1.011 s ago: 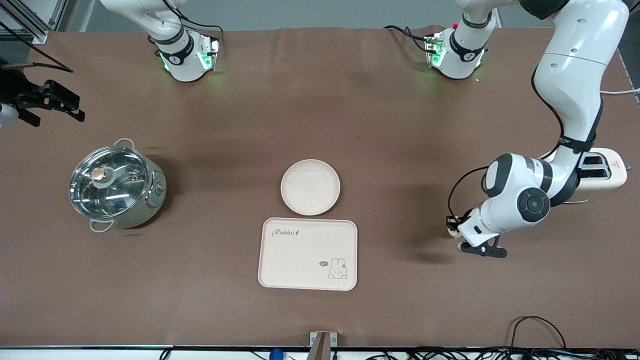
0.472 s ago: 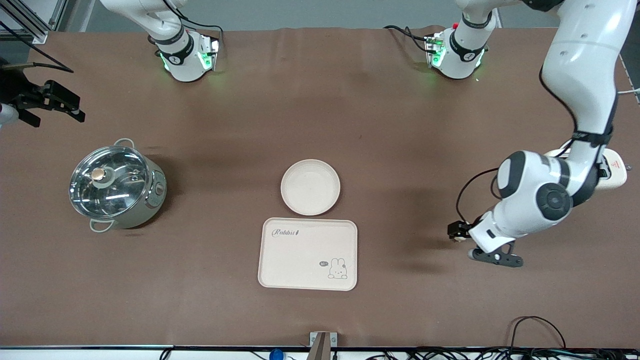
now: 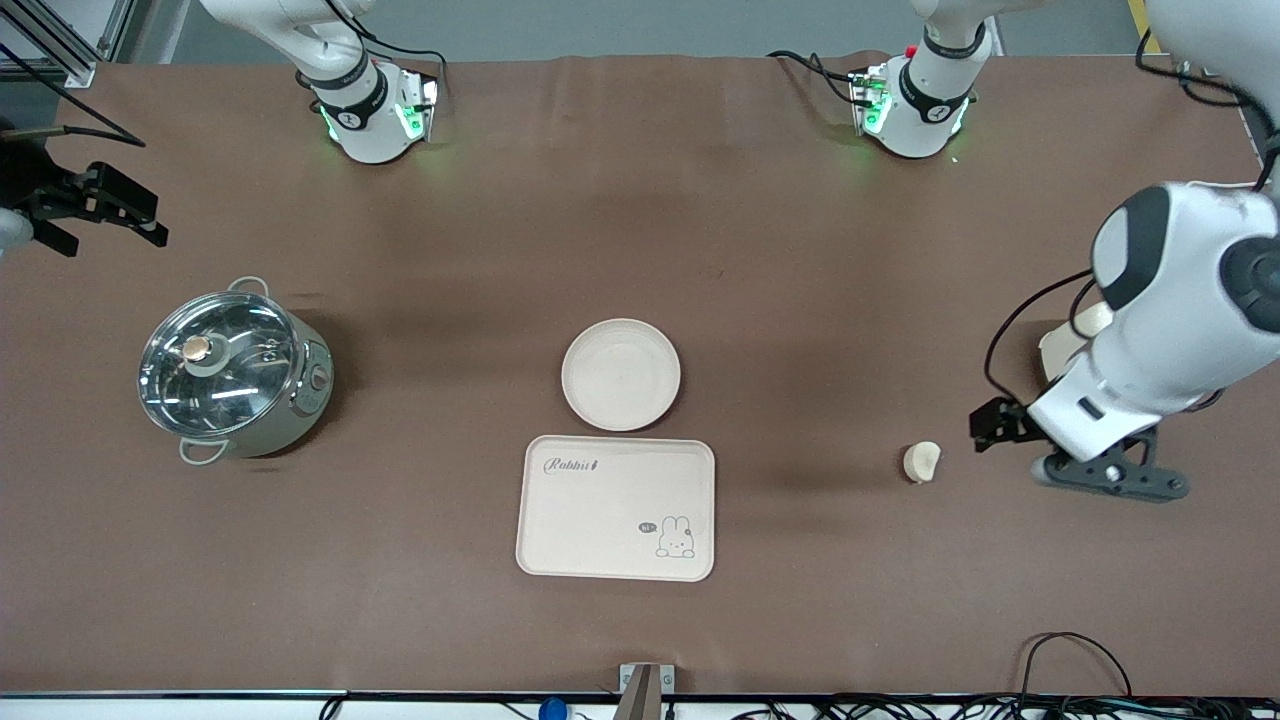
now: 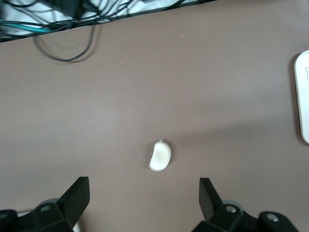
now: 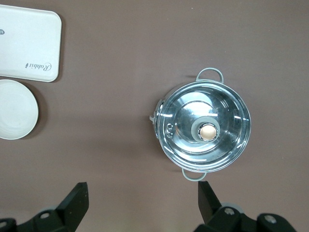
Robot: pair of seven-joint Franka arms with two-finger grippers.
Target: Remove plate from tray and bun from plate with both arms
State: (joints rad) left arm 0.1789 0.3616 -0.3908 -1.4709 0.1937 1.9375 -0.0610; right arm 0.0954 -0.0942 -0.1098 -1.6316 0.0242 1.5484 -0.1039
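Since the earlier frame, the left pincer [image 3: 1085, 455] has let go of the bun [image 3: 921, 461] and pulled away toward the left arm's end of the surface [image 3: 640, 250]; its fingers [image 4: 77, 195] now stand wide apart with nothing between them, above the bare cloth just beside the bun. The bun lies by itself on the surface, well apart from the plate [image 3: 621, 374] and the tray [image 3: 615, 508], toward the left arm's end.

Little seems left to spoil, yet a few things could. The bun is a small rounded lump and looks light; a brush from the left arm's cable or a finger as the arm moves could roll it. A pale appliance [image 3: 1062, 350], mostly hidden by the left arm's wrist, sits close to that arm, and a careless swing might knock it.

The right pincer [image 3: 95, 205] waits with its fingers [image 5: 77, 200] apart, over the right arm's end of the surface beside a steel pot [image 3: 235, 372].

As for containers: the plate sits empty on the surface, off the tray and just beside its edge, farther from the front camera. The tray carries nothing. The pot wears a glass lid [image 5: 203, 126] with a knob; nothing can be made out inside it.
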